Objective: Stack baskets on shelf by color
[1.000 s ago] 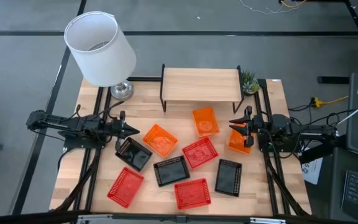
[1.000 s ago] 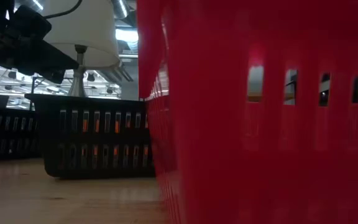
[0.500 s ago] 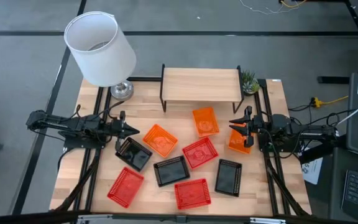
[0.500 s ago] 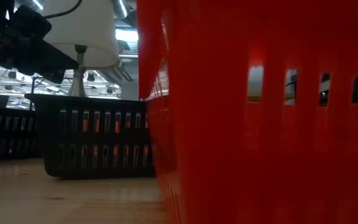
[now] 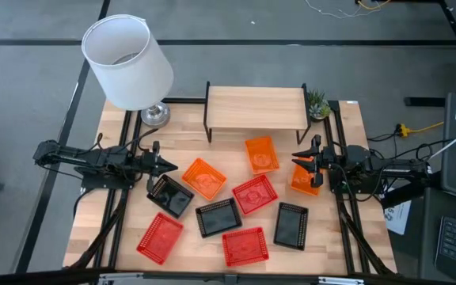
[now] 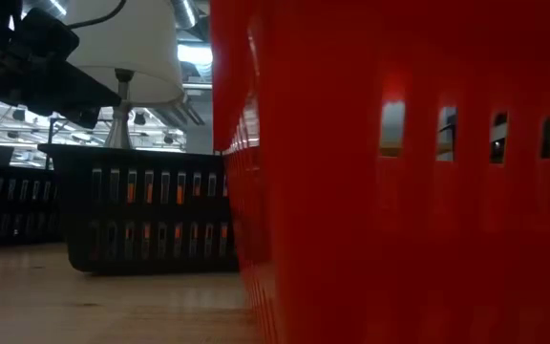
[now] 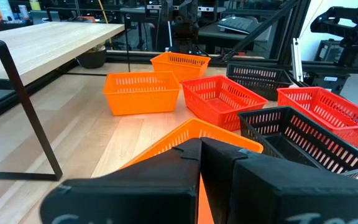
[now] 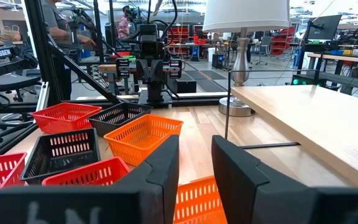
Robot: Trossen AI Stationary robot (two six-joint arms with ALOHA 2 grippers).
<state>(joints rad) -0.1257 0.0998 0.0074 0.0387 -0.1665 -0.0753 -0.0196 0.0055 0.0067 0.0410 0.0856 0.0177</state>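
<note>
On the table's (image 5: 236,144) right side my right gripper (image 5: 310,161) sits high over an orange basket (image 5: 305,179), fingers a narrow gap apart and holding nothing; the wrist view shows that basket's mesh (image 8: 197,200) beneath the fingers (image 8: 166,163). Left gripper (image 5: 163,165) waits at the left side, its tips just short of a second orange basket (image 5: 204,177) and beside a black basket (image 5: 170,194); its fingers (image 7: 222,160) look nearly closed, gripping nothing, with the orange rim (image 7: 194,132) right ahead. Third orange basket (image 5: 261,154) lies just in front of the shelf (image 5: 256,108), apart from my right gripper. Shelf top is bare wood on black legs. Red baskets: one mid-table (image 5: 254,194), one front-left (image 5: 160,237), one front-centre (image 5: 245,246). Two more black: centre (image 5: 218,217) and right (image 5: 291,225). None stacked, all flat on the light wood. Back-left stands a lamp (image 5: 127,61), white shade; a small plant (image 5: 317,103) sits at the shelf's right end. Low view is blocked by a red basket wall (image 6: 399,172), black mesh (image 6: 146,220) beyond. Room behind: frames, desks, another arm (image 8: 150,46).
</note>
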